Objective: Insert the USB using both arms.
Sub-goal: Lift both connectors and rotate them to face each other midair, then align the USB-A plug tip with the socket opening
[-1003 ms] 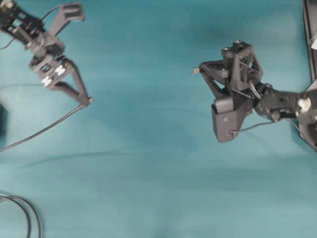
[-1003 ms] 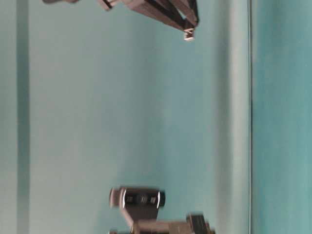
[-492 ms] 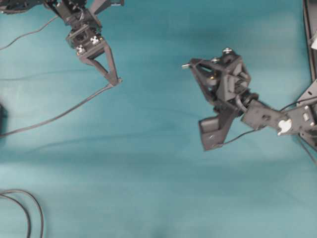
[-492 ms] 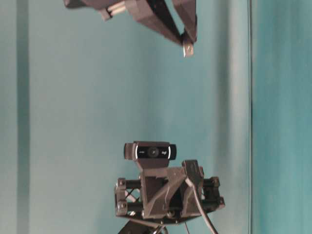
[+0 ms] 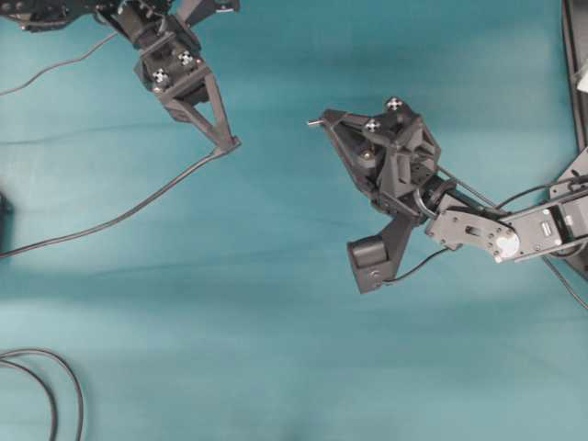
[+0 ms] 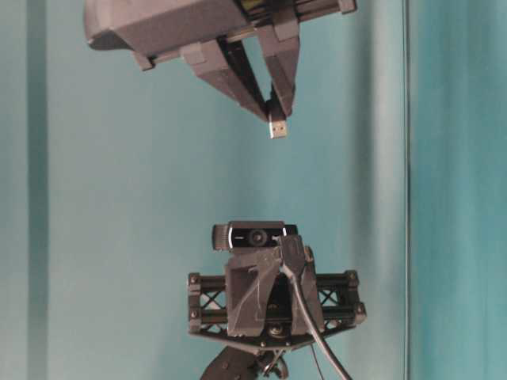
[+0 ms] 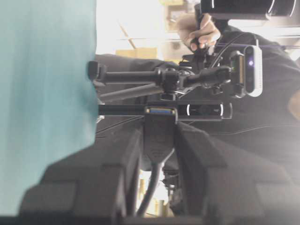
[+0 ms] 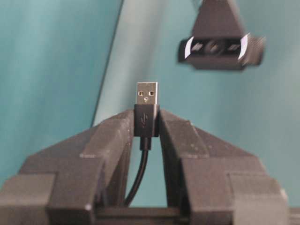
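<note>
A teal cloth-covered tabletop (image 5: 276, 303) fills the overhead view, smooth apart from a few faint creases. Above its middle, the right hand (image 5: 319, 122), black with two long lattice fingers, is clamped on the USB (image 8: 146, 105), a small plug with a shiny silver metal tip and a short dark body. The plug stands out past the fingertips, its thin cable running back between the fingers. In the table-level view the silver tip (image 6: 277, 127) points down toward a black webcam mounted on the left hand. Well apart, at upper left in the overhead view, the left hand (image 5: 228, 144) is clamped on the dark grey socket end (image 7: 159, 133) of a thin grey cable (image 5: 110, 220), which trails down-left across the cloth. Another dark cable loop (image 5: 57, 386) lies at the lower left corner.
</note>
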Motion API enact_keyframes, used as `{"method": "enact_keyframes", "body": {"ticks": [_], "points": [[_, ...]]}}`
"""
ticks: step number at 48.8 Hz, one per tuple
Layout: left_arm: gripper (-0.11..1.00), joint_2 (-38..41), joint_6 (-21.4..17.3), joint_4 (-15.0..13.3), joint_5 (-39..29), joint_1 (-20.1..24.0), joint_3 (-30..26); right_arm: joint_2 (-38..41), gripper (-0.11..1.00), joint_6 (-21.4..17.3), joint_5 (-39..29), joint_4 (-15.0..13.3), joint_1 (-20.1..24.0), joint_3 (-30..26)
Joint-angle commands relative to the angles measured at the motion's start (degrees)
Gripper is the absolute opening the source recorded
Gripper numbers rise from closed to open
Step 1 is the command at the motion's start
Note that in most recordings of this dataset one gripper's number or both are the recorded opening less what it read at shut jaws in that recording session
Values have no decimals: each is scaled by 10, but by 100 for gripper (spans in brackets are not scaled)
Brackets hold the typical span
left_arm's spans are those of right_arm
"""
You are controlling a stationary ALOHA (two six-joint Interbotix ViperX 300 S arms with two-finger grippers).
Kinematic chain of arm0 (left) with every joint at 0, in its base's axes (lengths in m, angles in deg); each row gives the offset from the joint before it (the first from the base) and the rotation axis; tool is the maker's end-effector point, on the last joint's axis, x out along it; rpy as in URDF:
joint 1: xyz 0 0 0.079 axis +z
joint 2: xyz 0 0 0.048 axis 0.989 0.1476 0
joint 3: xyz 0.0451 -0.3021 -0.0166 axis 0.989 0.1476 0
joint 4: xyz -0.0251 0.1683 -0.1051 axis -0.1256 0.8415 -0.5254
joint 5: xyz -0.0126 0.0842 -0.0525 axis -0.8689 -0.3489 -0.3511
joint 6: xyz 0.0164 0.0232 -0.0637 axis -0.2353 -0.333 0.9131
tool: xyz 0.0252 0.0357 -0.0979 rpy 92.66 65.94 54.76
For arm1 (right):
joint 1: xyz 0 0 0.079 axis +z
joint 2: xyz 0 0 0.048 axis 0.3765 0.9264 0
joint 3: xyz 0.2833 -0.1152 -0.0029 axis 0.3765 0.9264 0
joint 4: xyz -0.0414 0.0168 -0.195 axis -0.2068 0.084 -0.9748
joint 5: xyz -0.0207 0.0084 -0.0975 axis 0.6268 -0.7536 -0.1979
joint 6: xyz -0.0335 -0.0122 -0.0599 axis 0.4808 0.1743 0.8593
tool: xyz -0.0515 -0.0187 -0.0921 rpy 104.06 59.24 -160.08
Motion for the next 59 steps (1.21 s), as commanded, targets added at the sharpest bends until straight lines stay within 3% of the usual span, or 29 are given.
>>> {"method": "enact_keyframes", "body": {"ticks": [1,13,31,59], "points": [[22,-1,-11,-12,-13,-11,-18,-5,21,-2,-4,-16,6,-15],[22,19,-11,-37,-33,-31,-59,-4,21,-4,-3,-39,13,-12],[22,40,-5,-38,-33,-57,-89,-4,21,-4,22,-84,13,-11],[22,41,-4,-38,-28,-58,-92,-2,21,-4,43,-88,19,-15]]}}
